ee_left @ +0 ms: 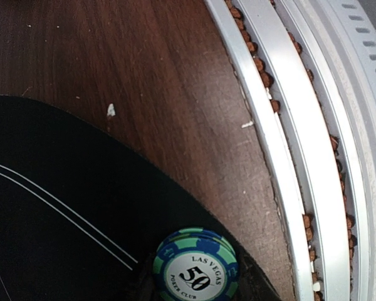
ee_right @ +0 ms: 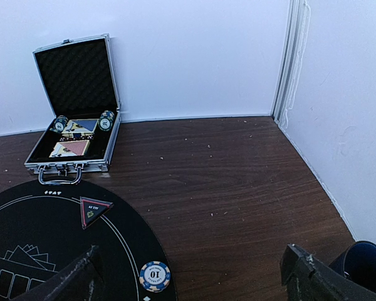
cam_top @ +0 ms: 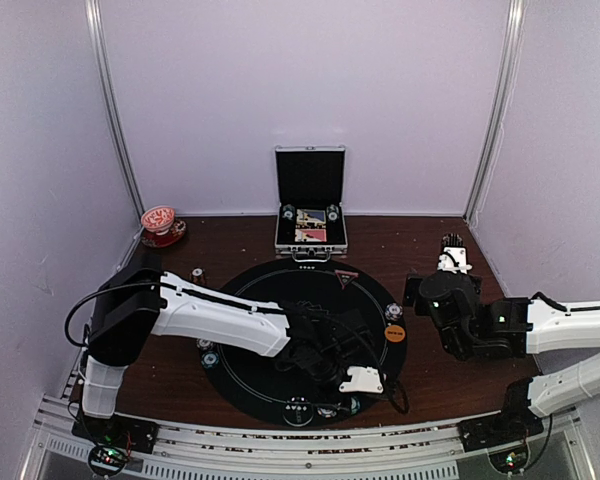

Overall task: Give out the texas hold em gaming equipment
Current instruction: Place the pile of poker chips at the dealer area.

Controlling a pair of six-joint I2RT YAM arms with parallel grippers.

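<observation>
Your left gripper (cam_top: 378, 385) hangs low over the near right rim of the black round mat (cam_top: 250, 290), closed around a teal 50 chip (ee_left: 197, 266). In the wrist view dark fingertips flank that chip on both sides, just inside the mat's edge, so I judge it gripped, not yet set down. Your right gripper (ee_right: 194, 285) stands wide open and empty over bare wood to the right of the mat, facing the back wall, with a dark blue mug (ee_right: 363, 263) just beside it.

Along the near rim a few near chips (cam_top: 298, 408) already lie together. The left chips (cam_top: 208, 353) lie at the left rim. At the right rim a blue 10 chip (ee_right: 155, 276) lies near an orange disc (cam_top: 394, 333). A red triangular marker (ee_right: 94, 208) sits at the far rim. Beyond it the open silver case (ee_right: 75, 75) holds two card decks (ee_right: 72, 148) and two chip stacks (ee_right: 106, 119).

You look roughly midway: several places have chips, but I see no cards dealt on the mat, and stock sits in the case. The chip in hand wants placing first.
</observation>
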